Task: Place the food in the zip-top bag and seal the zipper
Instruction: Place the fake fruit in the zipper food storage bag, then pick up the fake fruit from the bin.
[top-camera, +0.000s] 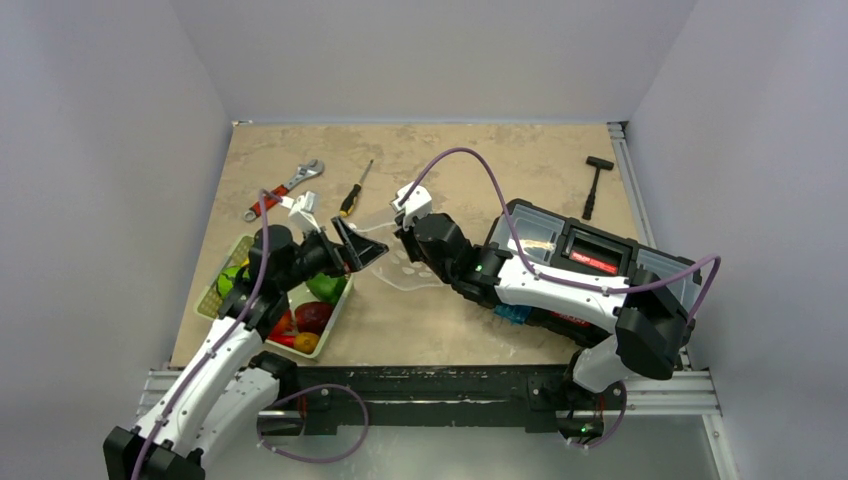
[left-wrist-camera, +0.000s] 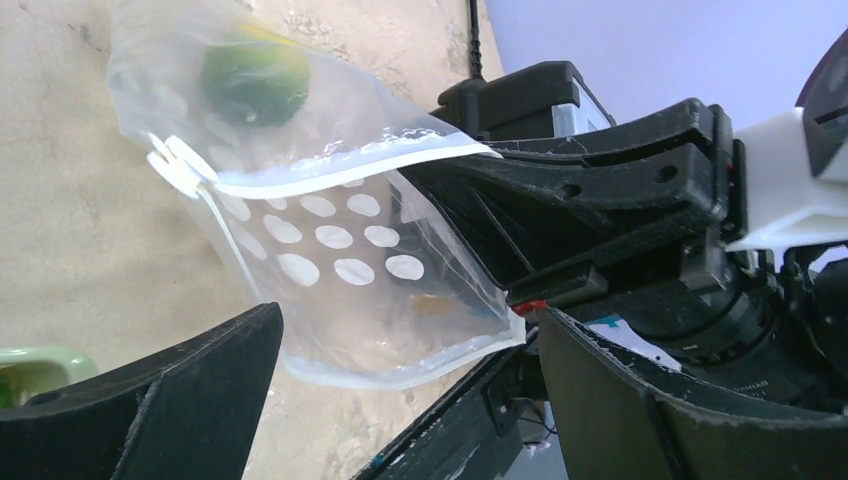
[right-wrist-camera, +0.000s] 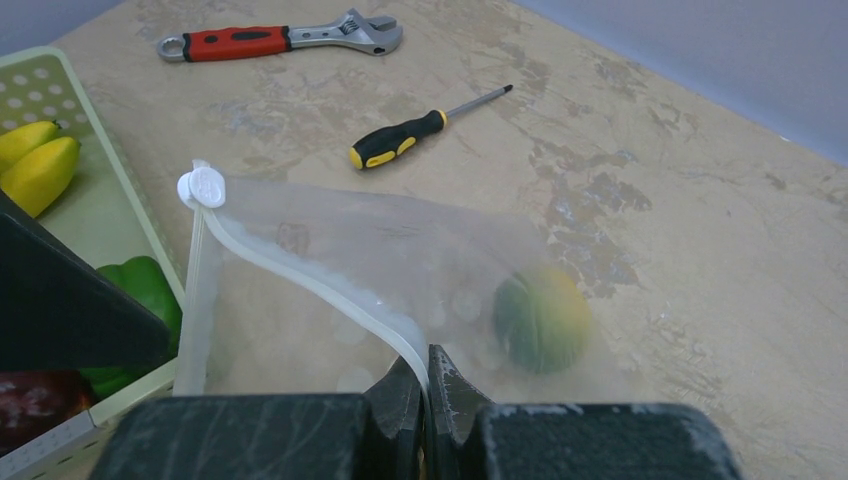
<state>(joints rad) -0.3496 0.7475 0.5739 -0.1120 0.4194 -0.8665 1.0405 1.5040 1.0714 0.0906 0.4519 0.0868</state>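
The clear, dotted zip-top bag (top-camera: 410, 270) hangs between the two grippers, its mouth held apart. One green-yellow fruit (right-wrist-camera: 540, 320) lies inside it and also shows in the left wrist view (left-wrist-camera: 255, 80). My right gripper (right-wrist-camera: 427, 378) is shut on the zipper strip (right-wrist-camera: 300, 270), which has a white slider (right-wrist-camera: 200, 187) at its end. My left gripper (left-wrist-camera: 410, 400) is open and empty, its jaws spread wide just below the bag's mouth (left-wrist-camera: 390, 375). The rest of the food, a green pepper (top-camera: 325, 287), a maroon piece (top-camera: 312, 316) and an orange piece (top-camera: 306, 342), lies in the pale green basket (top-camera: 212, 298).
A red-handled wrench (top-camera: 285, 190) and a screwdriver (top-camera: 355, 190) lie behind the bag. A black toolbox (top-camera: 590, 260) sits under my right arm and a black hammer (top-camera: 595, 185) lies at the far right. Yellow bananas (right-wrist-camera: 35, 165) are in the basket.
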